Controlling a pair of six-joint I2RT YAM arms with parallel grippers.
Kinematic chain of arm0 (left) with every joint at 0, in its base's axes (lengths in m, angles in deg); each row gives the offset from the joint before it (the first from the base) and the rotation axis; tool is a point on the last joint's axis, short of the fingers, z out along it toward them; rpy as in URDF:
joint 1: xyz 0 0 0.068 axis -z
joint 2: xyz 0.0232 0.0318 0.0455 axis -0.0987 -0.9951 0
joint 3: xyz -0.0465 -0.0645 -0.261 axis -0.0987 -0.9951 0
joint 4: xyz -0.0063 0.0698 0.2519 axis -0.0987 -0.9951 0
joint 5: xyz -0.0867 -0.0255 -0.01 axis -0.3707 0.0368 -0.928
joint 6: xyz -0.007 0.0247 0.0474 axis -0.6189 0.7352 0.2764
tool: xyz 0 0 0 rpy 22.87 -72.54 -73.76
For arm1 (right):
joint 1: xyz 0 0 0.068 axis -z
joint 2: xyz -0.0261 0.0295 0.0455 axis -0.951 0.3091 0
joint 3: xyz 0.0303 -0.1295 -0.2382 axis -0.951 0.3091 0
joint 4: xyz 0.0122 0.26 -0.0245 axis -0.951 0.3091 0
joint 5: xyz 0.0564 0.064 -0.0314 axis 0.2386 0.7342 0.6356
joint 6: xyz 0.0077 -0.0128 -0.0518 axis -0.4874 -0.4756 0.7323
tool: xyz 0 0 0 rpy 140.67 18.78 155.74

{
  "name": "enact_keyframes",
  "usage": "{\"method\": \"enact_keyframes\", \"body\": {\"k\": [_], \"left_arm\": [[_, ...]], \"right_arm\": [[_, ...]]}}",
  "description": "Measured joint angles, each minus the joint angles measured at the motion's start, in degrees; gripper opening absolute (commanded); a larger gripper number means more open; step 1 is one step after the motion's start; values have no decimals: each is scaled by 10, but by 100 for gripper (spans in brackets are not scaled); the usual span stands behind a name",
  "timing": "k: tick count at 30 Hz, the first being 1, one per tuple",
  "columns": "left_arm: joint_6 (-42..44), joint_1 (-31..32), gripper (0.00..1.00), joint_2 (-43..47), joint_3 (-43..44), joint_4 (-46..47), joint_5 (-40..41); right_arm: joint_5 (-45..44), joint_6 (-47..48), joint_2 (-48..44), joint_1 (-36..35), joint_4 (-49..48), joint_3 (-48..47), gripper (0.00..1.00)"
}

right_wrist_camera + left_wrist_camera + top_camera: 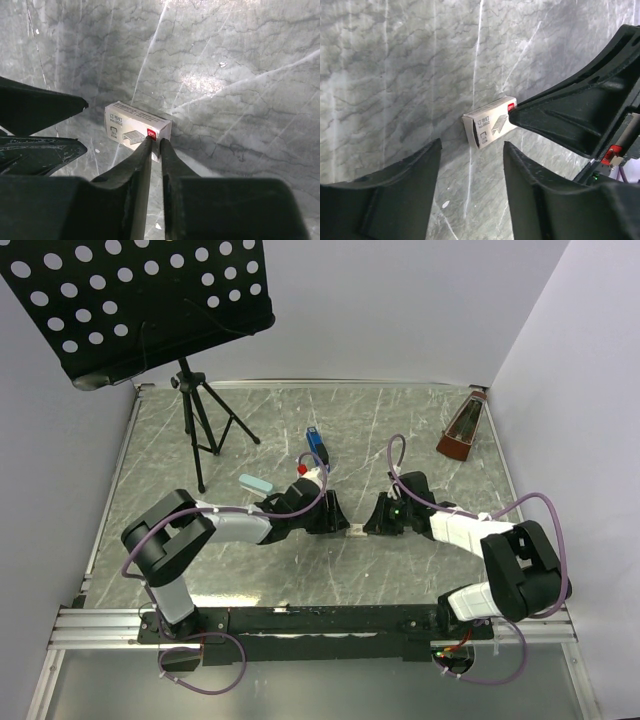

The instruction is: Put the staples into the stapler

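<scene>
While the left fingers gape wide, the right fingers — nearly closed — touch the staple box.

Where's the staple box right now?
Top view: the staple box lies mid-table, between the left gripper and the right gripper, whose tips are at its end.

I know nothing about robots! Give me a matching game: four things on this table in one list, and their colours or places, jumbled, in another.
Things:
1. staple box
2. stapler
3. metronome
4. music stand

Descriptions:
A. reddish-brown, near the far right corner
B. black, full of round holes, far left
C. whitish, lying flat mid-table
D. dark blue, farther back than the box

Pairs: 1-C, 2-D, 3-A, 4-B
</scene>
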Motion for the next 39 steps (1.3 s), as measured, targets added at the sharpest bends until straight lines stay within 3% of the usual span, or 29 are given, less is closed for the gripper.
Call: {"method": "enact_keyframes", "body": {"k": [5,11,26,33,39], "left_arm": [[-5,0,48,0,1,1,-5],[-7,0,37,-2,10,-7,-5],[0,15,31,-38,68,-86,23],[10,26,20,-38,85,-127,49],[21,35,19,-44,106,-148,63]], "right_arm": [[-6,2,-9,-1,8,0,6],[-11,2,-10,-4,10,-1,5],[-40,5,-14,-25,22,-8,6],[-45,6,-16,-27,23,-8,6],[-47,6,-16,-28,24,-8,6]]}}
